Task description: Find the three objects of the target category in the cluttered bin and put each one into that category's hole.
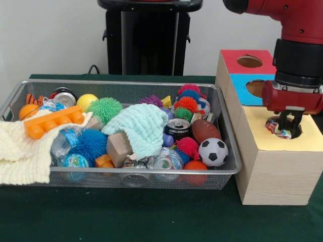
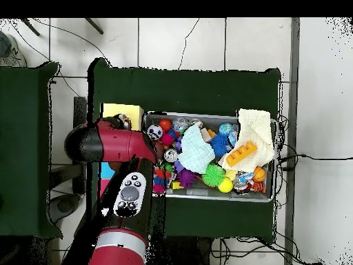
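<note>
Blocking the yellow hole [image 1: 298, 135]: claw [image 1: 286, 132], crumpled object [image 1: 275, 126].

The arm [image 1: 295, 45] was cut off by the top edge. The cloth [image 1: 20, 148] ran past the left edge. The gripper [image 1: 286, 132] hid most of the yellow hole, and what sat there was crumpled and colourful.

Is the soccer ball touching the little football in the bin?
Touching. The front view shows the soccer ball pressed against the lower edge of the brown football, no gap between them.

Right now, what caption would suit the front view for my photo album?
Red robot arm's gripper lowers a crumpled item into the yellow hole of a wooden box beside a toy-filled mesh bin.
</note>
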Tool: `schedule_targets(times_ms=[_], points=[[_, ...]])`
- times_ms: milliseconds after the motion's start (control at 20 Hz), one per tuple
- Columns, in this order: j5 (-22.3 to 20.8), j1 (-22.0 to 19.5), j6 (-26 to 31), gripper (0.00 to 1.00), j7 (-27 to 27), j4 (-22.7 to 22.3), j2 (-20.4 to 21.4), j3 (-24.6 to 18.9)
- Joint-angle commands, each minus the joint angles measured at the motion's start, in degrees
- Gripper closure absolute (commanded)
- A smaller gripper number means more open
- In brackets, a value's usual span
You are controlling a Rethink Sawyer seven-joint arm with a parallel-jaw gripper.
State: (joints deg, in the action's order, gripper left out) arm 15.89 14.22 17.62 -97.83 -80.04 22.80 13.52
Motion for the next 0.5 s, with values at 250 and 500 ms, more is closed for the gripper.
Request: schedule_targets(times_ms=[250, 500], points=[[0.7, -2.1, 3.2, 1.00, -10.0, 3.8, -3.4, -1.6], [-0.1, -2.6, 1.8, 1.00, -9.0, 3.5, -3.1, -2.5]])
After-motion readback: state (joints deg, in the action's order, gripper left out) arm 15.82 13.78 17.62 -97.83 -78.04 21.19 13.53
